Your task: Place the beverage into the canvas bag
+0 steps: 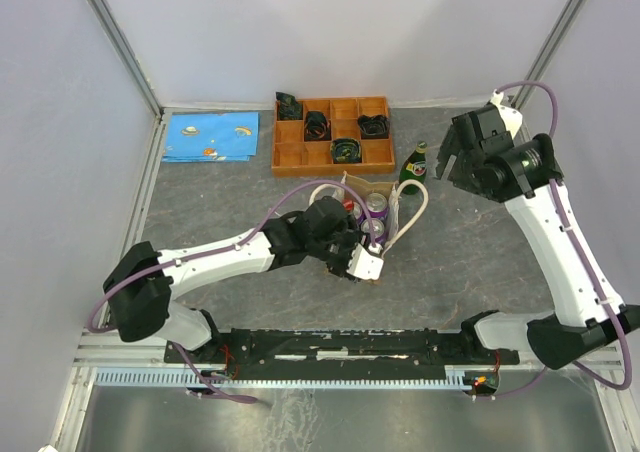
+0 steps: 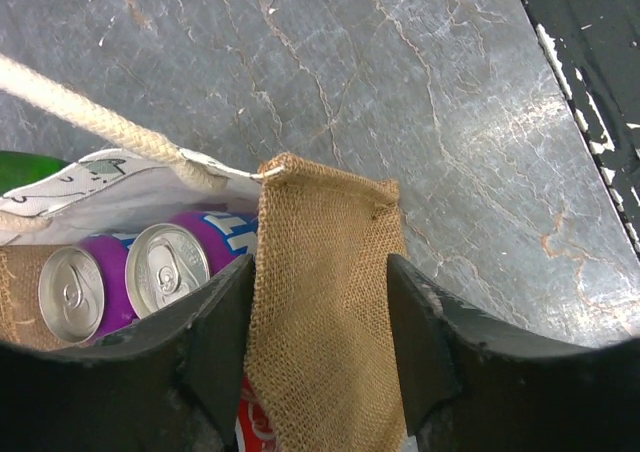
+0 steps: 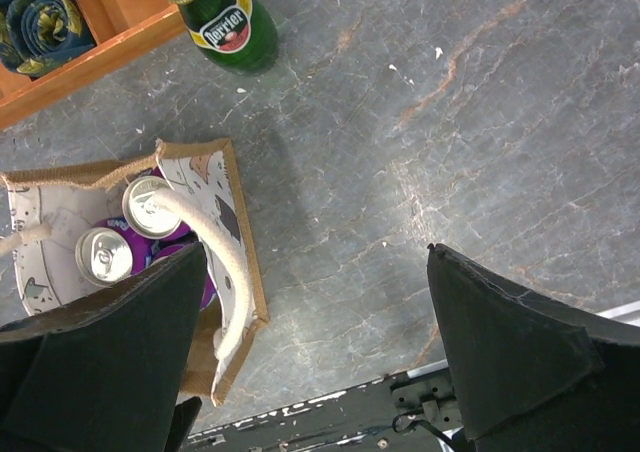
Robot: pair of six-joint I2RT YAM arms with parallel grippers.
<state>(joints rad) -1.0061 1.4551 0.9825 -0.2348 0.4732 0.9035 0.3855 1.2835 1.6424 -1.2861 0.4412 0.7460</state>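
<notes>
Two arms reach over the grey table (image 1: 470, 262) in the overhead view. We see the canvas bag (image 1: 394, 224) standing near the middle, mouth up. Purple cans (image 1: 376, 206) show silver tops inside it, and a rope handle (image 1: 425, 200) flops outward. The left gripper (image 1: 358, 264) sits low against the bag's near end. The right gripper (image 1: 452, 160) hangs in the air to the bag's right, fingers spread, carrying nothing. A green Perrier bottle (image 1: 412, 164) appears to stand upright on the table. It is just off the near right corner of a wooden compartment tray (image 1: 290, 155) and apart from the bag. A blue printed cloth (image 1: 210, 137) lies left of the tray.

From the left wrist, we find the left gripper (image 2: 320, 272) closing on the bag's burlap end wall (image 2: 320, 322). The fabric stands between the fingers, not yet pinched. Left of that wall two purple cans (image 2: 168, 267) stand side by side against the pale printed lining (image 2: 90, 187). The rope handle (image 2: 90, 117) crosses above them. Something red and white (image 2: 255, 427) peeks out below the wall, and we cannot tell what it is.

From the right wrist, the right gripper (image 3: 316, 257) is released, its fingers (image 3: 510, 352) wide apart over bare table (image 3: 400, 122). The canvas bag (image 3: 245, 242) sits at lower left with two can tops (image 3: 150, 204) visible and a rope handle (image 3: 215, 262) draped over its rim. The Perrier bottle (image 3: 225, 27) stands near the top, outside the bag, just beside the tray (image 3: 100, 42)
</notes>
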